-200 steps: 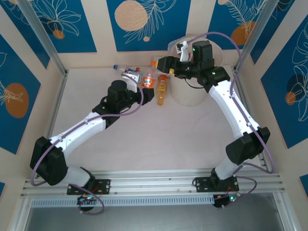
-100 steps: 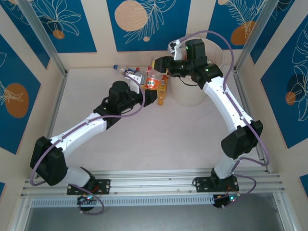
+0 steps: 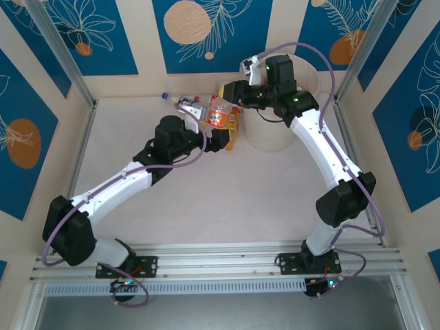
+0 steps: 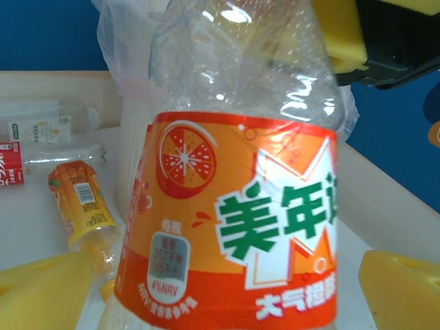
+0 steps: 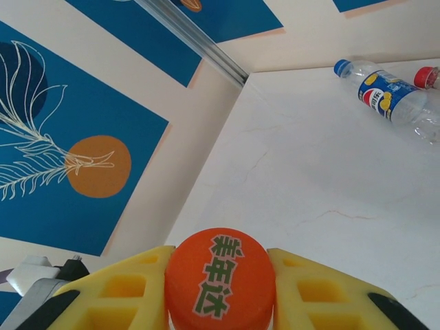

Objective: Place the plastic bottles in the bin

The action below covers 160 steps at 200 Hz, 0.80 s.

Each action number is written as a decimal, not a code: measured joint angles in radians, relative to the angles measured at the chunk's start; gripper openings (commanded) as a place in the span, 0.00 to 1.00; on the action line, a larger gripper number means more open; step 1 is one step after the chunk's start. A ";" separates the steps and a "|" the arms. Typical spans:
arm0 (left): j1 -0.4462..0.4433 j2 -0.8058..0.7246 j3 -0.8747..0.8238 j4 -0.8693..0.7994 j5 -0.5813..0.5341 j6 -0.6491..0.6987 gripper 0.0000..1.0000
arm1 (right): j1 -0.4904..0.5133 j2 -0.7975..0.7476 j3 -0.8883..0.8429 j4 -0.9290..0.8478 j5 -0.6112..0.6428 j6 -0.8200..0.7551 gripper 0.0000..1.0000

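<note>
**Orange bottle gripped at the cap, just left of the bin**

The left arm is stretched diagonally from its base towards the far middle of the table (image 3: pixel 240 199), elbow low. The left gripper (image 3: pixel 220 137) is spread wide; its yellow foam pads (image 4: pixel 41 292) stand clear on either side of the orange bottle (image 4: pixel 227 227).

The right arm is bent gently at the elbow, its forearm reaching forward and left over the bin's near edge. The right gripper (image 5: pixel 220 292) is clamped on the bottle's cap (image 5: pixel 220 278), a smooth orange disc with green lettering.

The orange bottle is of clear, crinkled plastic with a glossy orange label. Whether its base touches the table cannot be told.

The bin is round, cream-white and lined with thin clear film (image 4: pixel 117 41). A yellow bottle (image 4: pixel 86 213) lies at its foot, and a blue bottle (image 5: pixel 385 96) lies well apart.
</note>
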 measured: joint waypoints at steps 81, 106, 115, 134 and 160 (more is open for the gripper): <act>0.000 -0.056 -0.005 -0.003 -0.054 0.001 1.00 | -0.111 -0.002 0.148 -0.029 0.109 -0.042 0.20; 0.000 -0.056 -0.013 -0.006 -0.068 0.001 1.00 | -0.172 -0.007 0.151 -0.027 0.162 -0.044 0.20; 0.000 -0.056 -0.014 -0.007 -0.069 0.001 1.00 | -0.194 -0.008 0.151 -0.026 0.178 -0.044 0.20; 0.000 -0.056 -0.016 -0.009 -0.072 0.001 1.00 | -0.240 -0.008 0.151 -0.014 0.208 -0.044 0.20; 0.000 -0.056 -0.019 -0.010 -0.080 0.001 1.00 | -0.305 -0.012 0.137 0.035 0.229 -0.031 0.19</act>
